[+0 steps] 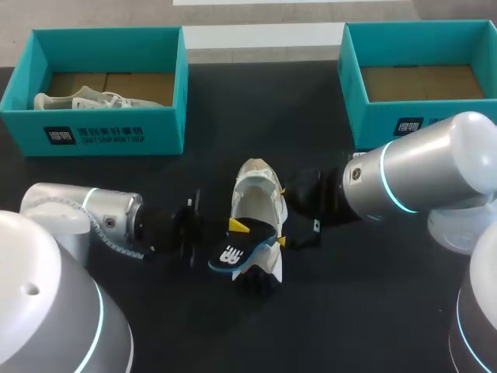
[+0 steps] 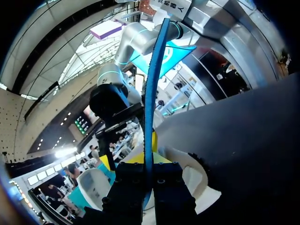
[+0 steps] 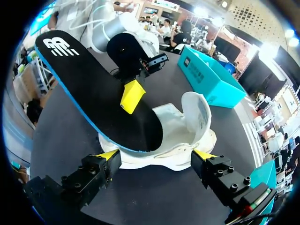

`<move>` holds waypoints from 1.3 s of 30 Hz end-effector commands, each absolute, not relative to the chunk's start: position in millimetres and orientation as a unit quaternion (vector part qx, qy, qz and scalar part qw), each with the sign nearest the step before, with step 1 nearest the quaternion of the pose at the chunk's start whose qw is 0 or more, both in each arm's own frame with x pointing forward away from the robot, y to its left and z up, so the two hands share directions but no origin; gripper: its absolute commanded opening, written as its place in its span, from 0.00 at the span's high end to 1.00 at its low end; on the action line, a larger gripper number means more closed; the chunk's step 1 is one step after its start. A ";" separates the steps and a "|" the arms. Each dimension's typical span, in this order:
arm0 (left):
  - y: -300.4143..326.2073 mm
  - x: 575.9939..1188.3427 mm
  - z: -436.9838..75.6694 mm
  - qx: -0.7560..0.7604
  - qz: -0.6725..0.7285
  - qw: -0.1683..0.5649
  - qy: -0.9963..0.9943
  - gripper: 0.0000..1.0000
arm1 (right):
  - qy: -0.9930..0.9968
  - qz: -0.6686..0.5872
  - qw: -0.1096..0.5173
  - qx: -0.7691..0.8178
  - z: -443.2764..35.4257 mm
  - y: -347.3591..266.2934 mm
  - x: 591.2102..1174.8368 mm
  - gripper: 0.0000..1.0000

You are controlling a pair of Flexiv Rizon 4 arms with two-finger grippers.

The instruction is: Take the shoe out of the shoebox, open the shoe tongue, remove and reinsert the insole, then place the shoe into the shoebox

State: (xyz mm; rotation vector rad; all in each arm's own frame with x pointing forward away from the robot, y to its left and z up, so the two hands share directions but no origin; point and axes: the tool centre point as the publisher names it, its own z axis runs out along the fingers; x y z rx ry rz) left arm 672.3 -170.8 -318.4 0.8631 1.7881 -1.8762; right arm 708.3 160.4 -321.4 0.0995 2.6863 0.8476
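One grasp — left tool [image 1: 242,227] pinches insole [image 1: 231,255] half out of shoe [image 1: 255,186] — right tool [image 3: 157,155] open beside shoe

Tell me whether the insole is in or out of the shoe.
Mostly out: the left gripper holds the insole raised and tilted, with only its lower end resting in the opening of the shoe.

A white shoe [image 1: 260,190] lies mid-table [image 1: 233,116], mouth gaping wide, the right claw [image 3: 154,157] open at its right side. A black insole [image 1: 237,255] with a blue edge slants out of it, toe end inside, logo end raised, pinched by the left claw [image 1: 239,229]. Further back, well apart, stand two open teal shoeboxes: the left shoebox [image 1: 101,128] holds another white shoe [image 1: 78,99], the right shoebox [image 1: 380,116] shows only its cardboard floor
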 end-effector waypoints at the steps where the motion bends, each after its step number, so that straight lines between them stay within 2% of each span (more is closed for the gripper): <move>1: -177.5 682.6 -326.6 0.315 -0.672 0.197 0.640 1.00 | 0.940 0.297 0.163 0.036 -323.0 161.2 706.4 0.00; 15: -175.7 698.8 -345.3 0.296 -0.665 0.198 0.657 1.00 | 0.940 0.297 0.163 0.036 -323.0 161.2 706.4 0.00; 16: -176.6 698.8 -342.7 0.295 -0.665 0.200 0.656 0.84 | 0.940 0.297 0.163 0.036 -323.0 161.2 706.4 0.00; 17: -177.3 698.3 -339.1 0.293 -0.667 0.202 0.654 0.73 | 0.940 0.297 0.163 0.036 -323.0 161.2 706.4 0.00; 19: -178.1 696.5 -331.1 0.296 -0.669 0.207 0.649 0.57 | 0.940 0.297 0.163 0.036 -323.0 161.2 706.4 0.00; 22: -178.2 694.6 -319.3 0.300 -0.673 0.212 0.642 0.52 | 0.940 0.297 0.163 0.036 -323.0 161.2 706.4 0.00; 30: -172.5 685.8 -295.8 0.307 -0.679 0.227 0.627 0.54 | 0.940 0.297 0.163 0.036 -323.0 161.2 706.4 0.00; 34: -172.1 676.9 -294.8 0.311 -0.682 0.223 0.624 0.58 | 0.940 0.297 0.163 0.036 -323.0 161.2 706.4 0.00; 36: -173.7 672.9 -297.4 0.314 -0.681 0.219 0.624 0.66 | 0.940 0.297 0.163 0.036 -323.0 161.2 706.4 0.00; 37: -174.6 671.2 -298.5 0.314 -0.682 0.218 0.624 0.74 | 0.940 0.297 0.163 0.036 -323.0 161.2 706.4 0.00; 38: -175.7 669.9 -299.9 0.314 -0.682 0.216 0.624 0.88 | 0.940 0.297 0.163 0.036 -323.0 161.2 706.4 0.00; 39: -176.8 668.6 -301.1 0.314 -0.683 0.214 0.624 0.95 | 0.940 0.297 0.163 0.036 -323.0 161.2 706.4 0.00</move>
